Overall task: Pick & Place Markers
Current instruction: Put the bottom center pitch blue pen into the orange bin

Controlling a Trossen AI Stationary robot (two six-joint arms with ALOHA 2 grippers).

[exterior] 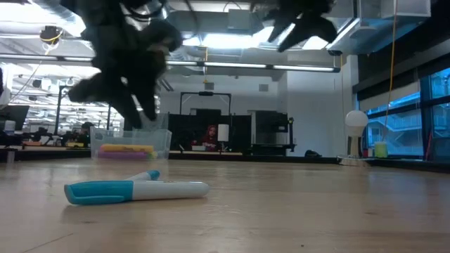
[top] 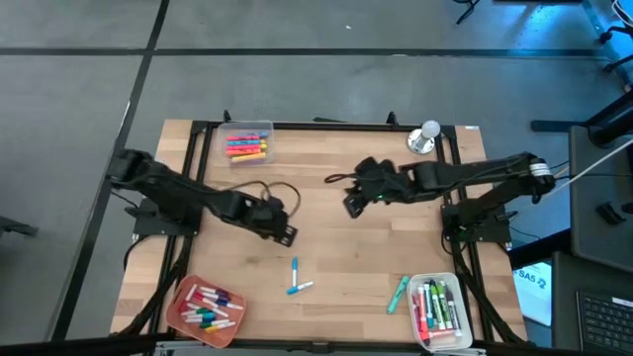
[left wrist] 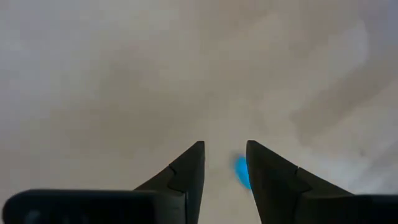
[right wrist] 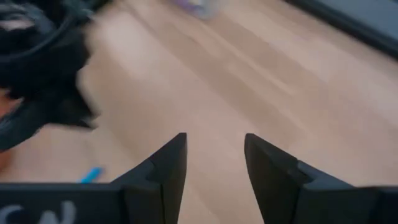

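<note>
Two blue-and-white markers (top: 297, 279) lie flat on the wooden table (top: 336, 247) near its front middle; one of them shows close up in the low view (exterior: 133, 190). A green marker (top: 398, 294) lies to their right. My left gripper (top: 287, 234) hovers open just to the far side of the blue markers, pointing steeply down, with a blue blur (left wrist: 241, 171) showing beyond its gap (left wrist: 225, 168). My right gripper (top: 349, 206) is open and higher up over the table's middle, with nothing between its fingers (right wrist: 214, 162).
A clear bin of markers (top: 247, 146) stands at the far left, a reddish tray of markers (top: 206, 309) at the near left, and a clear bin of markers (top: 438, 310) at the near right. A small lamp with a white globe bulb sits at the far right.
</note>
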